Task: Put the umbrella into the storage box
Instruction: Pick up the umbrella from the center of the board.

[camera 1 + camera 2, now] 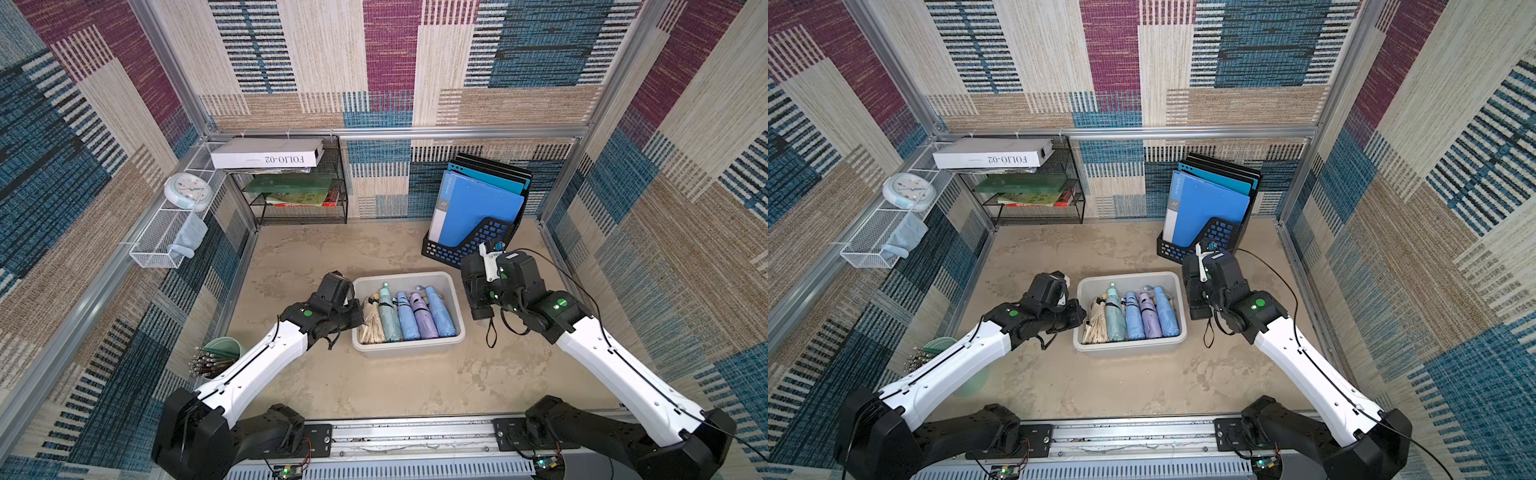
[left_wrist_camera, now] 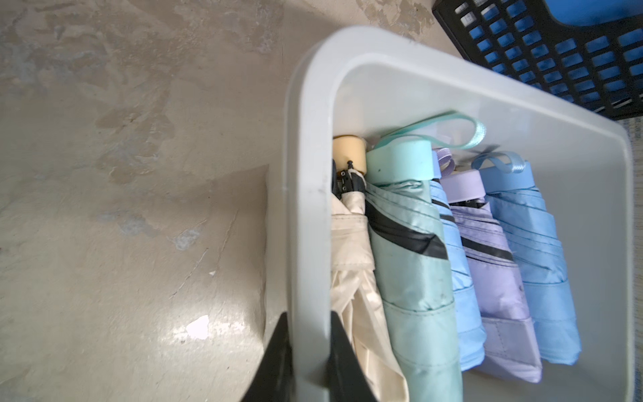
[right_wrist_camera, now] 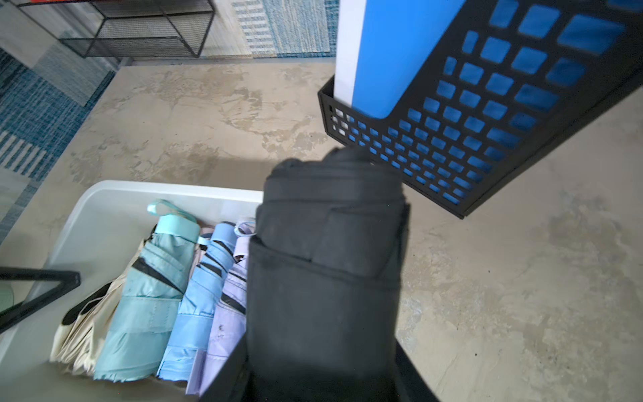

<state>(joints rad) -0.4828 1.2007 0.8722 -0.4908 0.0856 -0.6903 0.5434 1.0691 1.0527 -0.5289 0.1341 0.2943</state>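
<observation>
Grip: your right gripper [image 3: 320, 376] clamps the black folded fabric umbrella [image 3: 327, 264], likely light and slippery, just beside the off-white plastic storage box [image 1: 409, 277]; hold its firm middle; left gripper [image 2: 309, 351] straddles the rim, clamping unclear.

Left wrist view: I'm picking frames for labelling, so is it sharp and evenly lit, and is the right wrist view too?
Left wrist view: storage box rim soft near the lens, white glare on the table. Right wrist view: close black umbrella soft, dark.

Off-white storage box [image 1: 407, 350], black umbrella [image 3: 327, 278], blue folders [image 1: 478, 208], black lattice file holder [image 1: 453, 251]
</observation>
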